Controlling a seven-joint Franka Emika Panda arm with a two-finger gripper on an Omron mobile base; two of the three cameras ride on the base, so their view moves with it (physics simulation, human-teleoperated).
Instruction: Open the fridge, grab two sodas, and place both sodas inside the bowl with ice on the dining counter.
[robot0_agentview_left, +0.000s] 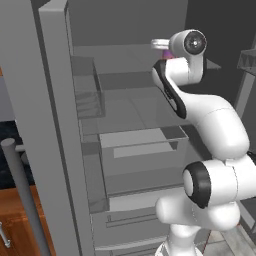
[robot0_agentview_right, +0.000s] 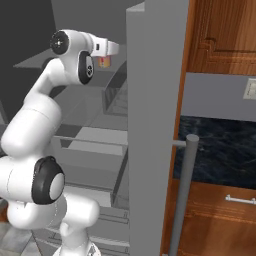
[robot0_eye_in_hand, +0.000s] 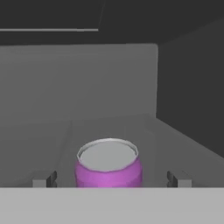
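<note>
The fridge (robot0_agentview_left: 50, 125) stands with its doors swung open, and its grey shelves are bare but for one can. My arm reaches onto an upper shelf. A purple-magenta soda (robot0_eye_in_hand: 108, 168) with a silver top stands upright on that shelf, directly between my fingertips. The gripper (robot0_eye_in_hand: 111, 179) is open, and one fingertip (robot0_eye_in_hand: 43, 179) shows on each side of the can, clear of it. A sliver of the can (robot0_agentview_left: 169, 54) peeks out beside the hand in the left base view. Its orange lower part (robot0_agentview_right: 104, 62) shows under the hand in the right base view.
The open fridge door (robot0_agentview_right: 150, 125) with its long bar handle (robot0_agentview_right: 182, 195) stands close on my right. The other door's handle (robot0_agentview_left: 22, 195) is at my left. Glass shelves and a drawer (robot0_agentview_left: 140, 145) lie below the arm. Wood cabinets (robot0_agentview_right: 220, 35) and a dark counter (robot0_agentview_right: 220, 145) sit beyond.
</note>
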